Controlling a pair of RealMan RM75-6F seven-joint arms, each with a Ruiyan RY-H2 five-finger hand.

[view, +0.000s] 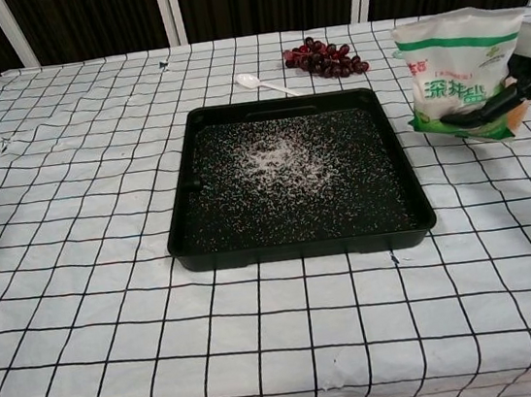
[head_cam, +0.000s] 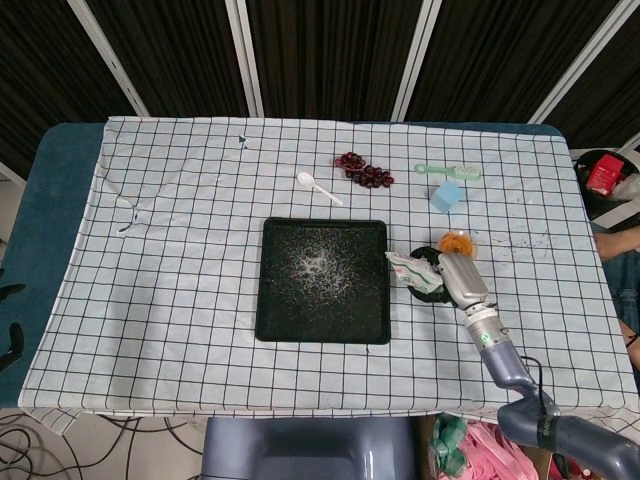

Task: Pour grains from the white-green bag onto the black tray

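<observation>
Right hand [view: 525, 84] grasps bag [view: 462, 73] upright, tray [view: 302, 241] to its left, grains already down; lift bag, then tip it over the tray to pour.

Right hand [head_cam: 452, 274]: silver-grey metallic shell, black fingers [view: 489, 110] seen in chest view. Wrist section is pale grey with a small green round marking, followed by a blue-grey rounded forearm [head_cam: 508, 367] and a bulkier blue-grey joint at the frame's bottom edge. A thin black cable is looped beside the forearm.
</observation>
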